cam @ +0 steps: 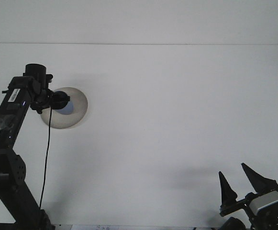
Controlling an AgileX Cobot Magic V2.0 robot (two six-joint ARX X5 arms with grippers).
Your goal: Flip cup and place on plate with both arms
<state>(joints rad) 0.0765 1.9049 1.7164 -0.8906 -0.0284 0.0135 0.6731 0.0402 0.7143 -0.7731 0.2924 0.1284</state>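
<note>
A blue cup point(68, 109) sits low over the beige plate point(76, 115) at the left of the white table. My left gripper point(61, 101) reaches in from the left and is opening to let go of the cup, whose pale blue face shows just past the black fingertips. The gripper hides the cup's left side, so I cannot tell whether it rests on the plate. My right gripper point(240, 184) stands at the bottom right corner, far from the plate. It is open, its two pointed fingers point(226, 188) up, and holds nothing.
The left arm's black cable point(46, 158) hangs down from the wrist across the table's left side. The table's far edge point(177, 44) runs along the top against a white wall.
</note>
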